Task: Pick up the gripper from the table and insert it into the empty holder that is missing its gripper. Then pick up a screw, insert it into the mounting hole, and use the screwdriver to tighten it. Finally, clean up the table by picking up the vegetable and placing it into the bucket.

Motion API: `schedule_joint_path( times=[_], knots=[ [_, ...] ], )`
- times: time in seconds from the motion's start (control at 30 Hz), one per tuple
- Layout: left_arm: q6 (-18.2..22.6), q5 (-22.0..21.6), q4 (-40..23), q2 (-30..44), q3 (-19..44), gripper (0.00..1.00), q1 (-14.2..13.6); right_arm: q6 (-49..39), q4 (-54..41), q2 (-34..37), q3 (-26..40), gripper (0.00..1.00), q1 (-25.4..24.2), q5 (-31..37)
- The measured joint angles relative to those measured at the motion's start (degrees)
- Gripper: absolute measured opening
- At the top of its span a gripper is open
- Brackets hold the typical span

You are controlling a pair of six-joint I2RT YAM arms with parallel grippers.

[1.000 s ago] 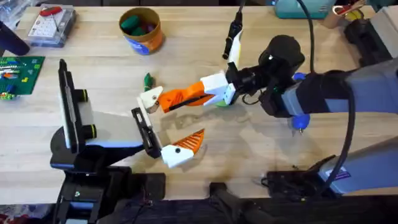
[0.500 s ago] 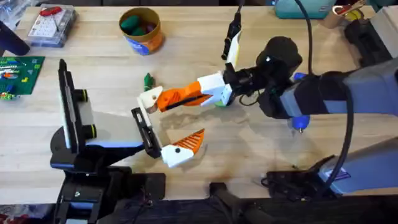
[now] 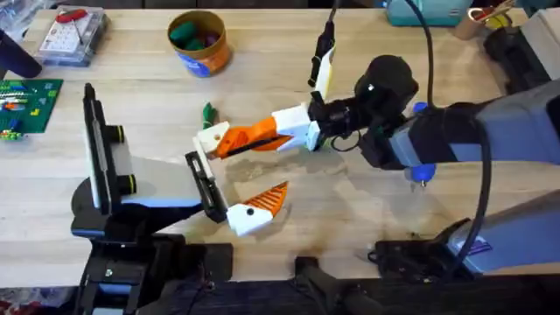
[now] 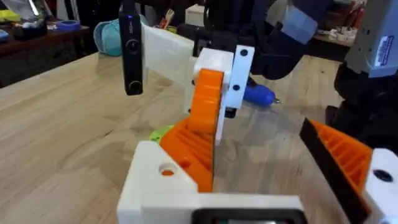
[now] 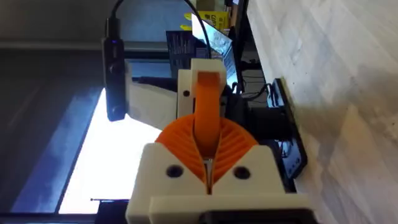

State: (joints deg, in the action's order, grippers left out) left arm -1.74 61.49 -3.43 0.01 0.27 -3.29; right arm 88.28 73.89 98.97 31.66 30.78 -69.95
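My right gripper (image 3: 229,141) is shut, its orange fingers closed together. Its tip sits against the cream-white empty holder (image 3: 211,137) on the left arm's black bracket. In the right wrist view the orange fingers meet between their white mounts (image 5: 186,78). My left gripper (image 4: 261,168) stands open, with the holder (image 4: 163,177) on one side and the ribbed orange finger (image 4: 345,152) on the other. The dark-green vegetable (image 3: 208,112) lies just beyond the holder. The bucket (image 3: 199,42) stands far back. The blue screwdriver (image 3: 421,171) lies under the right arm.
A clear box (image 3: 74,33) sits at the far left corner and a green circuit board (image 3: 26,101) at the left edge. A bright-green disc (image 4: 160,132) lies under the right gripper. The bucket holds green and red pieces. Bare wood lies between the bucket and the vegetable.
My right gripper has shifted a little to the left, closer to the cream holder. The left arm has not moved.
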Motion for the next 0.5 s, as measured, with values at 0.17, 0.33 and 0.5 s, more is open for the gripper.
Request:
schedule_joint_path(
  times=[0.17, 0.33, 0.5],
  knots=[
    [-0.2, 0.0, -0.5, 0.0, 0.0, 0.992, 0.0, -0.5, 0.4, 0.8, 0.0, 0.006, 0.2, 0.3],
    [-0.2, 0.0, -0.5, 0.0, 0.0, 0.992, 0.0, -1.0, 0.4, 0.8, 0.0, 0.006, 0.2, 0.6],
    [-0.3, 0.0, -0.7, 0.0, 0.0, 0.992, 0.0, -1.3, 0.7, 1.4, 0.0, 0.006, 0.2, 0.7]
  ],
)
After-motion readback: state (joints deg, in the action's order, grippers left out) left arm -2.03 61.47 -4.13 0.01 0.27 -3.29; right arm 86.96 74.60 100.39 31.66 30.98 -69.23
